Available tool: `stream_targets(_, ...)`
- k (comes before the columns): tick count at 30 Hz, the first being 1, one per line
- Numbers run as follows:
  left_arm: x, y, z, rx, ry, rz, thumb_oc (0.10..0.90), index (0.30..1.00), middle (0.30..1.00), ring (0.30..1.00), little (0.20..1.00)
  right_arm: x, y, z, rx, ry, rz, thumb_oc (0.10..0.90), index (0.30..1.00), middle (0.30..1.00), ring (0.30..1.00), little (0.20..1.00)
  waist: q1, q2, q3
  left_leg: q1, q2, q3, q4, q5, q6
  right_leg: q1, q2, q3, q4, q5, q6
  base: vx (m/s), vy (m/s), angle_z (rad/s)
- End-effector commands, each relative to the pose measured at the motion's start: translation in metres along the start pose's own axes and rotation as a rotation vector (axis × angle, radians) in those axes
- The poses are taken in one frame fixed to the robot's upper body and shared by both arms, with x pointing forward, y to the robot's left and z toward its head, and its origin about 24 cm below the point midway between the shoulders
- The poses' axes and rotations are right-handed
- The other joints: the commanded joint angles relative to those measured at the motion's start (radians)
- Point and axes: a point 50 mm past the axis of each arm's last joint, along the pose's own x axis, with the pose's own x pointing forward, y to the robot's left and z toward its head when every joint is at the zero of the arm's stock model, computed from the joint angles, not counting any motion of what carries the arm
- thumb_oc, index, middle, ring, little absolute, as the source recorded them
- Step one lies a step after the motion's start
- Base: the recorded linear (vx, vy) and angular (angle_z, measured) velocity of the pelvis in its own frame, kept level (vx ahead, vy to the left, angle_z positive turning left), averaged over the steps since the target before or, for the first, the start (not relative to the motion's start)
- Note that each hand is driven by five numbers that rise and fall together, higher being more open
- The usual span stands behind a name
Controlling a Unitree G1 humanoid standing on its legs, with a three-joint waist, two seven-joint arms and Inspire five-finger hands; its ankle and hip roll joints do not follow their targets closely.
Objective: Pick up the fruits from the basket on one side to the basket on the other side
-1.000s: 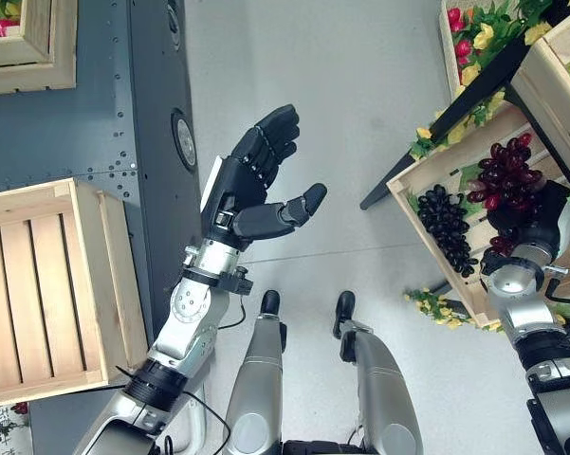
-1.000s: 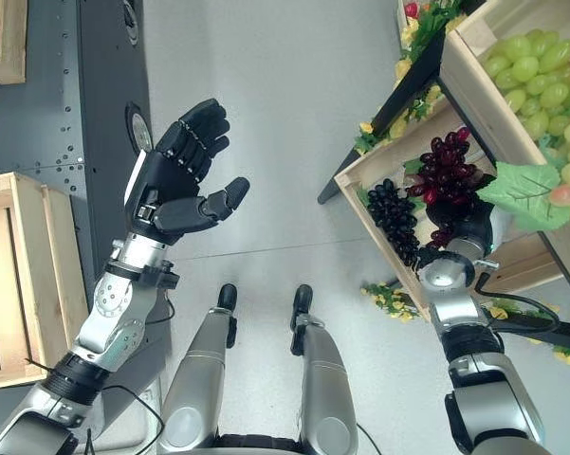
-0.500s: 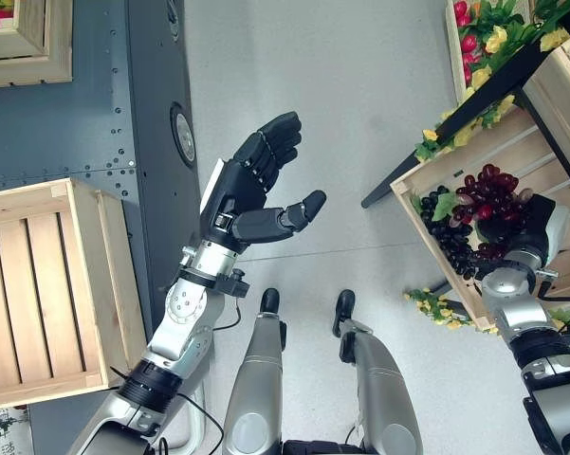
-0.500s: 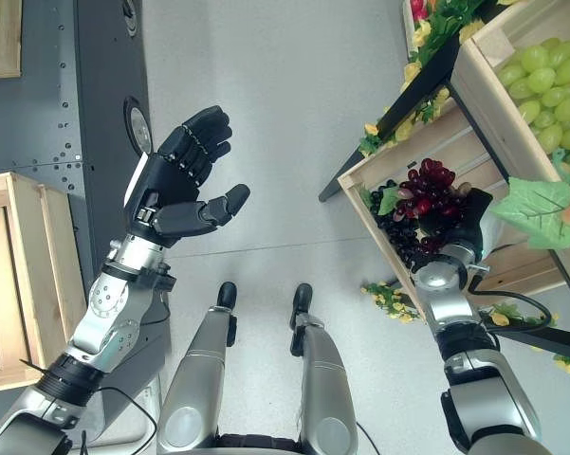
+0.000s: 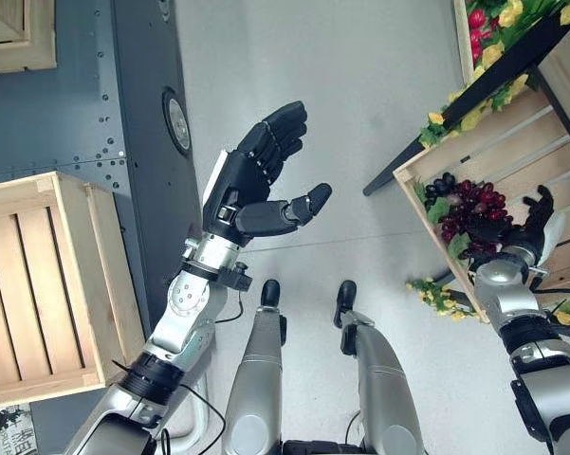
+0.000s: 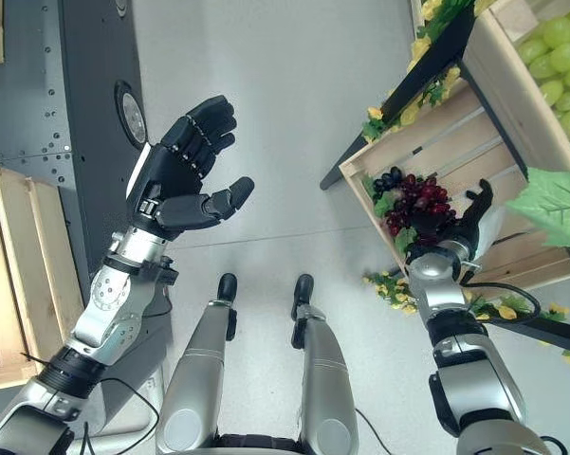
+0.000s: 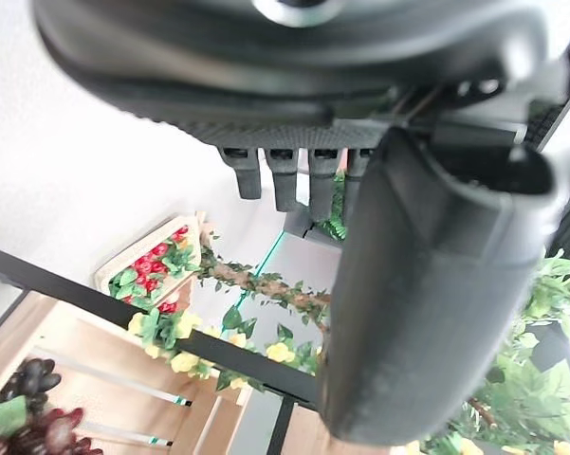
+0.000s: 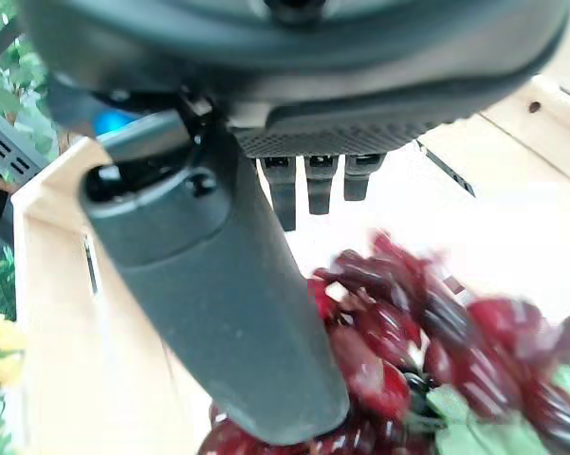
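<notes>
The right hand (image 5: 529, 227) has sunk lower into the crate (image 5: 498, 156); its fingers (image 8: 308, 182) stand apart over the red grapes (image 5: 474, 207), not clamped. The left hand (image 5: 251, 185) stays spread, idle.

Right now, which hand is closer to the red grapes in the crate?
Right. The right hand sits in the crate against the red grapes, fingers straight. The left hand is raised open over the floor, well apart.

Silver-grey arms, dark jointed hands
</notes>
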Motion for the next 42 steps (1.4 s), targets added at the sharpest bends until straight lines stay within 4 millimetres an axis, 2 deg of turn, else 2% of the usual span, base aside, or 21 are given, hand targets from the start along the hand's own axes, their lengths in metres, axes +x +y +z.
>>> stream_targets(1,0.021,-0.015,0.045,-0.034,-0.267,-0.085,0.8,0.9,0.9,0.9,0.9,0.032,-0.049,0.057,0.142,-0.169,-0.309,0.8,0.9,0.9,0.9,0.9,0.0,0.04,-0.014,-0.036,-0.041,0.079,-0.015,0.021,0.05,0.093,0.036,-0.041,0.02,-0.052,-0.053,-0.04,0.033,-0.03)
stream_targets(7,0.025,-0.017,0.049,-0.044,-0.291,-0.081,0.8,0.9,0.9,0.9,0.9,0.034,-0.057,0.077,0.138,-0.231,-0.417,0.8,0.9,0.9,0.9,0.9,-0.005,0.042,-0.014,-0.03,-0.046,0.081,-0.033,0.032,0.052,0.087,0.033,-0.037,0.014,-0.046,-0.051,-0.03,0.024,-0.01)
stream_targets(10,0.025,-0.017,0.049,-0.049,-0.295,-0.081,0.8,0.9,0.9,0.9,0.9,0.034,-0.059,0.08,0.138,-0.248,-0.431,0.8,0.9,0.9,0.9,0.9,-0.006,0.042,-0.014,-0.02,-0.048,0.081,-0.042,0.035,0.052,0.094,0.032,-0.037,0.007,-0.044,-0.051,0.0,0.0,0.0)
stream_targets(16,0.025,-0.019,0.051,-0.054,-0.308,-0.081,0.8,0.9,0.9,0.9,0.9,0.028,-0.053,0.096,0.18,-0.339,-0.368,0.8,0.9,0.9,0.9,0.9,-0.008,0.034,-0.014,0.014,-0.052,0.083,-0.069,0.039,0.054,0.119,0.027,-0.036,-0.018,-0.039,-0.049,-0.01,0.021,0.0)
stream_targets(23,0.022,-0.017,0.051,-0.057,-0.31,-0.069,0.8,0.9,0.9,0.9,0.9,0.025,-0.054,0.092,0.137,-0.337,-0.348,0.8,0.9,0.9,0.9,0.9,-0.012,0.018,-0.014,0.09,-0.054,0.089,-0.114,0.047,0.056,0.188,0.025,-0.027,-0.065,-0.028,-0.046,0.0,0.038,0.0)
stream_targets(27,0.018,-0.018,0.05,-0.056,-0.307,-0.064,0.8,0.9,0.9,0.9,0.9,0.016,-0.043,0.095,0.24,-0.347,-0.194,0.8,0.9,0.9,0.9,0.9,-0.013,0.01,-0.014,0.145,-0.054,0.094,-0.144,0.051,0.057,0.24,0.021,-0.024,-0.092,-0.026,-0.044,0.01,0.052,0.01)
stream_targets(29,0.015,-0.016,0.049,-0.053,-0.301,-0.051,0.8,0.9,0.9,0.9,0.9,0.001,-0.031,0.094,0.359,-0.355,-0.043,0.8,0.9,0.9,0.9,0.9,-0.016,0.002,-0.014,0.194,-0.053,0.096,-0.175,0.059,0.055,0.285,0.018,-0.019,-0.118,-0.02,-0.041,0.03,0.066,-0.01)
stream_targets(33,0.01,-0.014,0.046,-0.049,-0.292,-0.044,0.8,0.9,0.9,0.9,0.9,-0.018,-0.024,0.087,0.506,-0.37,0.074,0.8,0.9,0.9,0.9,0.9,-0.02,-0.011,-0.014,0.26,-0.052,0.103,-0.216,0.063,0.056,0.346,0.015,-0.014,-0.159,-0.012,-0.038,0.03,0.042,-0.04)
stream_targets(37,0.004,-0.014,0.04,-0.05,-0.271,-0.016,0.8,0.9,0.9,0.9,0.9,-0.044,-0.012,0.072,0.672,-0.338,0.259,0.8,0.9,0.9,0.9,0.9,-0.031,-0.021,-0.05,0.315,-0.051,0.102,-0.26,0.066,0.054,0.396,0.016,-0.002,-0.195,-0.008,-0.034,0.05,0.065,-0.09)
stream_targets(39,-0.002,-0.014,0.035,-0.051,-0.252,0.0,0.8,0.9,0.9,0.9,0.9,-0.064,-0.006,0.063,0.795,-0.335,0.434,0.8,0.9,0.9,0.9,0.9,-0.034,-0.026,-0.076,0.346,-0.052,0.102,-0.285,0.072,0.055,0.424,0.014,0.003,-0.212,-0.008,-0.032,0.07,0.071,-0.02)
stream_targets(42,-0.01,-0.012,0.03,-0.059,-0.234,0.01,0.8,0.9,0.9,0.9,0.9,-0.083,-0.003,0.055,0.884,-0.348,0.607,0.8,0.9,0.9,0.9,0.9,-0.036,-0.029,-0.11,0.382,-0.052,0.105,-0.317,0.078,0.054,0.457,0.01,0.002,-0.238,-0.006,-0.028,0.07,0.072,-0.05)
